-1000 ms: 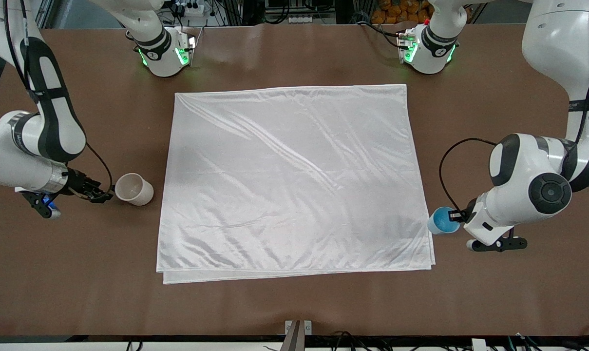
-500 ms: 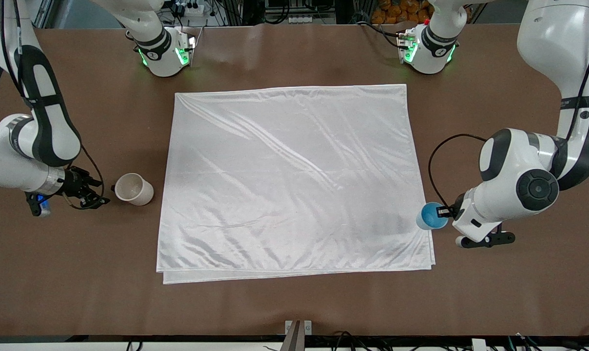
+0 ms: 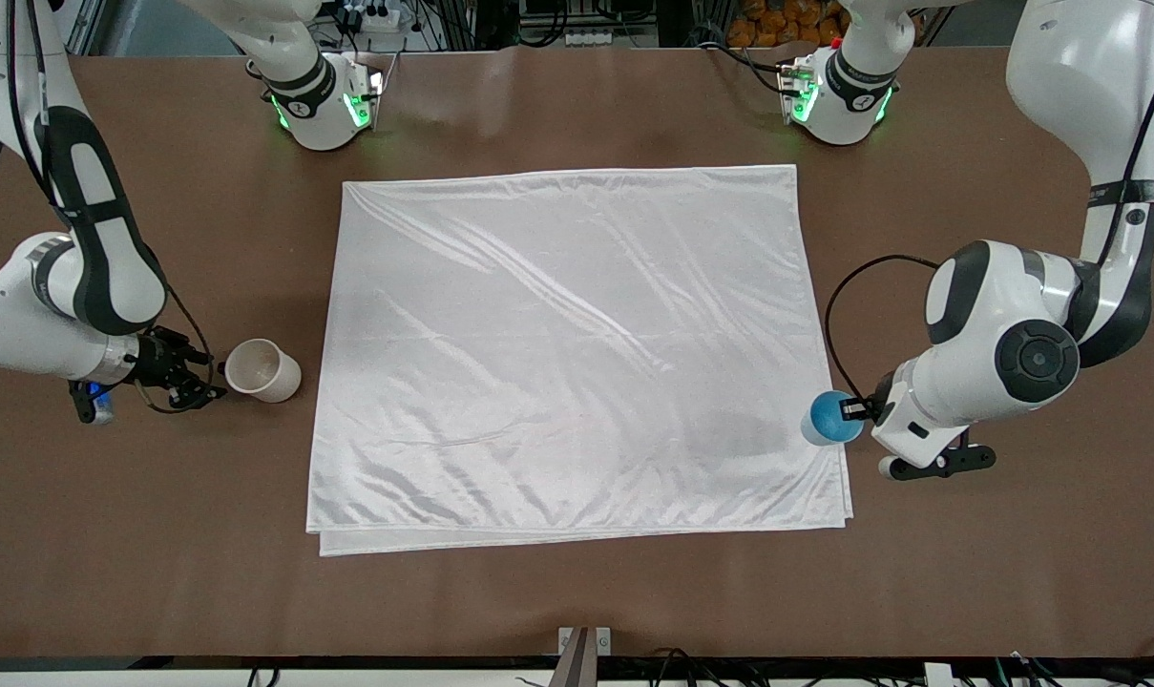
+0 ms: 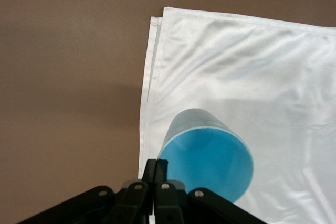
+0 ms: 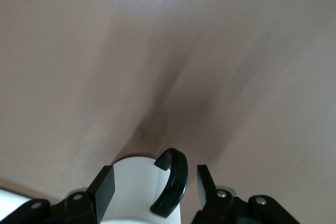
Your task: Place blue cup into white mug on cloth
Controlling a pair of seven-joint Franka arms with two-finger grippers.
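Free room and obstacles: the cloth [image 3: 577, 353] lies flat and bare across the surface [image 3: 577, 601]. The white mug [image 3: 262, 370] stands off the cloth toward the right arm's end, flanked by the right end effector's [image 3: 199, 374] spread fingers.

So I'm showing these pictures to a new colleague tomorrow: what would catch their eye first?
Probably the cloth, a big shiny white sheet filling the middle of the brown table. Next, the blue cup, gripped by the left gripper and held over the cloth's edge at the left arm's end. At the right arm's end, the right gripper stands open around the black handle of the white mug, which sits beside the cloth.
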